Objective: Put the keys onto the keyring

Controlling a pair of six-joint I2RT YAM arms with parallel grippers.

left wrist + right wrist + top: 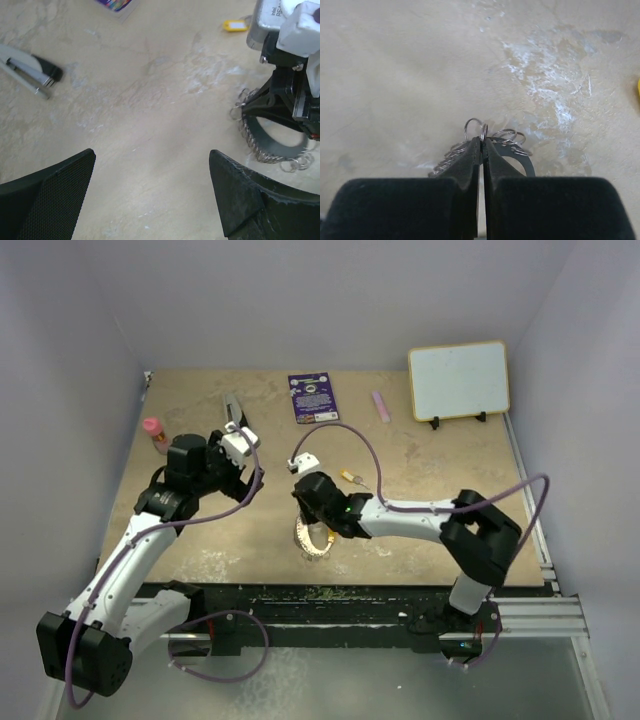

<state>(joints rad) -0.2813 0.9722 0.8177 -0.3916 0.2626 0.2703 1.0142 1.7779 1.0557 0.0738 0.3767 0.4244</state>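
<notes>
Pressed flat together at the bottom of the right wrist view, the black fingers of the right gripper (481, 145) pinch the keyring (507, 136) by one small wire loop that stands up at the seam of their tips. That keyring is a dark curved band strung with many thin silvery loops, which fan out to both sides of the tips. In the overhead view it lies low in the middle of the frame, under the gripper. One key (235, 25) with a yellow head lies apart from it, at the top right of the left wrist view.

At the bottom of that view the left gripper (152, 185) hangs with its jaws spread wide. A grey-and-black stapler (30, 67) lies at the upper left.

Beneath everything is a beige, mottled tabletop (440, 465) with chalky white scuffs. Pale lavender walls (70, 330) close it in. A purple card (313, 397) and a yellow-framed whiteboard (458, 380) sit along its far edge.

From above, the right arm covers much of the keyring. The key's blade sticks out to the right of its yellow head.
</notes>
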